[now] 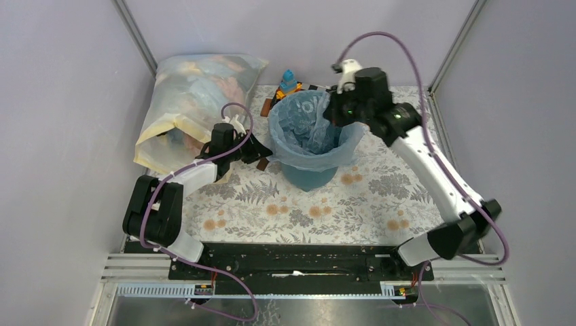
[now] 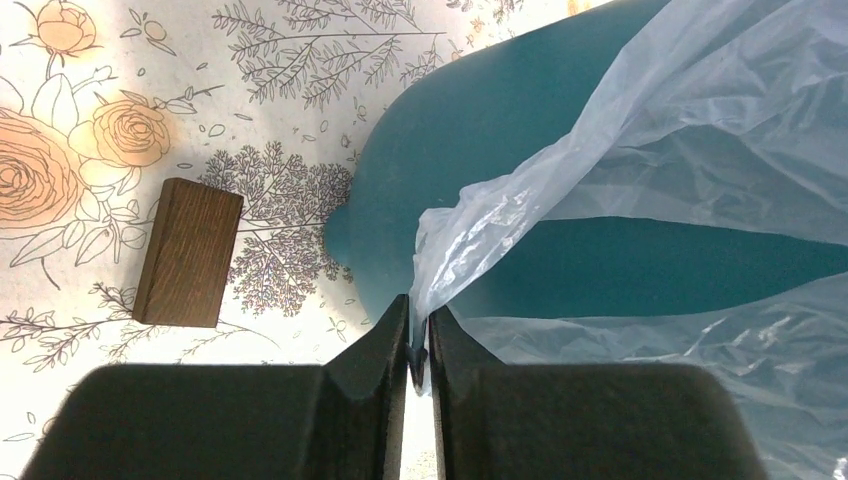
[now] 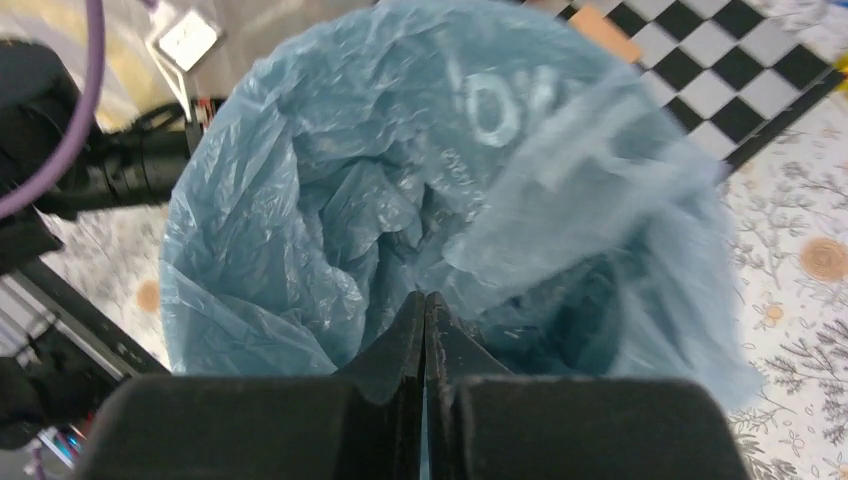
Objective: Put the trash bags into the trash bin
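The trash bin (image 1: 309, 173), a dark teal bucket, stands mid-table with the pale blue trash bag (image 1: 306, 129) lining it and folded over its rim. My left gripper (image 1: 263, 155) is at the bin's left side. In the left wrist view its jaws (image 2: 420, 322) stand a thin slit apart, with a taut strand of the bag (image 2: 480, 235) pinched between them against the bin wall (image 2: 470, 140). My right gripper (image 1: 335, 114) hangs over the bin's right rim. Its jaws (image 3: 425, 300) are pressed together above the crumpled bag (image 3: 320, 200); no film shows between them.
A large cloudy yellow-edged bag (image 1: 193, 102) stuffed with items lies at the back left. A brown wooden block (image 2: 188, 252) rests on the floral cloth left of the bin. A blue and orange toy (image 1: 289, 81) and a checkered board (image 3: 720, 75) are behind the bin.
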### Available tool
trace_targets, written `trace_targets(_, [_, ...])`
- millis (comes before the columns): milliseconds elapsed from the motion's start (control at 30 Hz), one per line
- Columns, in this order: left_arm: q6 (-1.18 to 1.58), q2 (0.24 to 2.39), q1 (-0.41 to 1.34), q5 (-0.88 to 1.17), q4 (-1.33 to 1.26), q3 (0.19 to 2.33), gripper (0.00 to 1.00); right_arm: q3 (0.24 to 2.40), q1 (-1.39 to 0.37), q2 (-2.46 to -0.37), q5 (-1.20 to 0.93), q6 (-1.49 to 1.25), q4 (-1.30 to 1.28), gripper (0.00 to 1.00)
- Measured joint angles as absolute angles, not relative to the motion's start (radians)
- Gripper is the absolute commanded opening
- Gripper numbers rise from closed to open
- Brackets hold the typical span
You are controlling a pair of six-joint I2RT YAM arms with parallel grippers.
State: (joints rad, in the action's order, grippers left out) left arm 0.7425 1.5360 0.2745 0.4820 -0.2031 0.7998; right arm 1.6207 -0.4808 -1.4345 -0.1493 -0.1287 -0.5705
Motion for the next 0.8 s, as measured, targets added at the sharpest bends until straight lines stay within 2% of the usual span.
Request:
trace_targets(67, [0.74, 1.536, 0.274, 0.482, -0.205, 0.797, 0.22, 1.682, -0.544, -1.513, -0.119, -0.099, -0.621, 0.0])
trace_targets(200, [0.737, 1.53, 0.274, 0.48, -0.204, 0.794, 0.23, 1.719, -0.624, -1.633, -0.077, -0.061, -0.694, 0.0])
trace_targets(533, [0.72, 1.523, 0.274, 0.466, -0.204, 0.794, 0.01, 1.625, -0.663, -1.703, -0.041, -0.034, -0.737, 0.0])
trace_targets(800, [0.715, 1.523, 0.274, 0.467, -0.204, 0.794, 0.0, 1.552, -0.668, -1.836, -0.029, -0.034, -0.712, 0.0])
